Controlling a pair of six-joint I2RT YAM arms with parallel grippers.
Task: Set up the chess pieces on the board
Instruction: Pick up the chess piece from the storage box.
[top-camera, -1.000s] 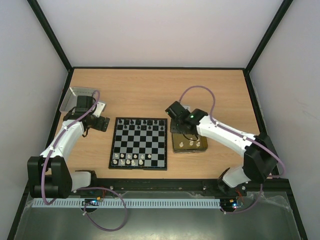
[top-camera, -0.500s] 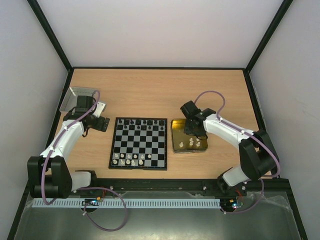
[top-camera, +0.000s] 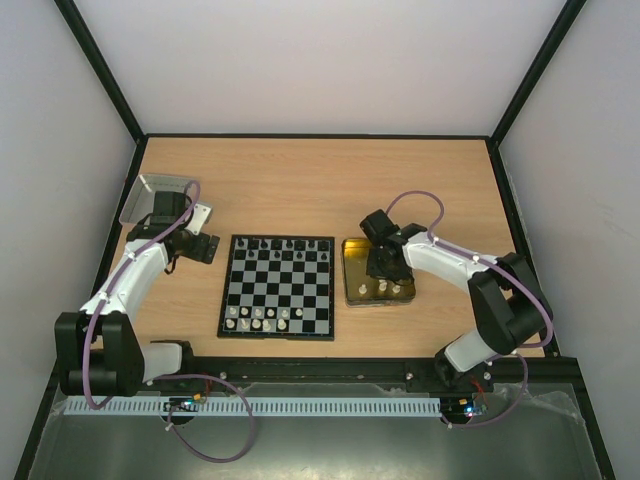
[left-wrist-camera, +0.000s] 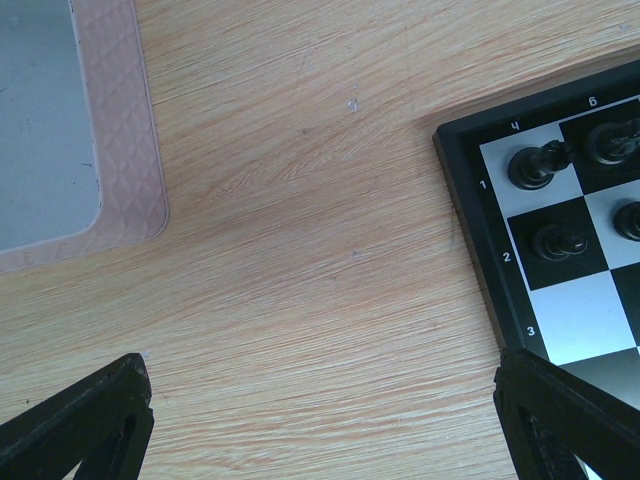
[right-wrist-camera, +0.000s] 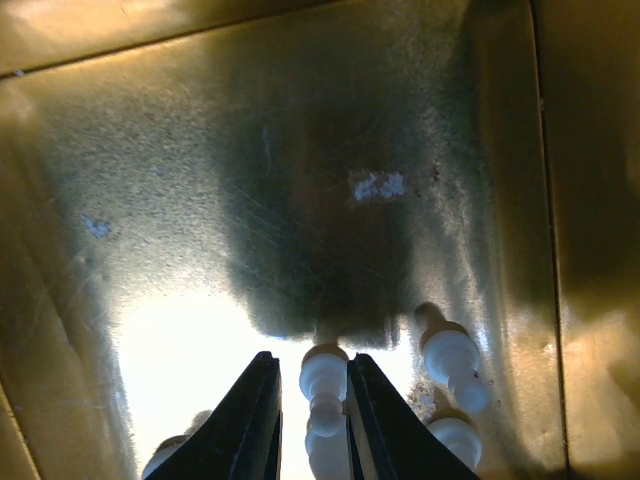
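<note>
Chess pieces (top-camera: 257, 322) stand on the board (top-camera: 276, 285), centre of the top view: black along its upper row, white near its lower edge. More white ones sit in the gold tray (top-camera: 350, 270) just right of it. Right claw (right-wrist-camera: 312, 400) is down in that tray, fingers narrowly astride one white piece (right-wrist-camera: 323, 378); grip cannot be confirmed. Left claw (left-wrist-camera: 320, 420) stands wide apart over the worktop (left-wrist-camera: 300, 250), left of the board.

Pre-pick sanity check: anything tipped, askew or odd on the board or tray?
Nothing stands out. The board lies flat and straight, the gold tray sits flat beside it, and the right gripper straddles one white piece in the tray.
</note>
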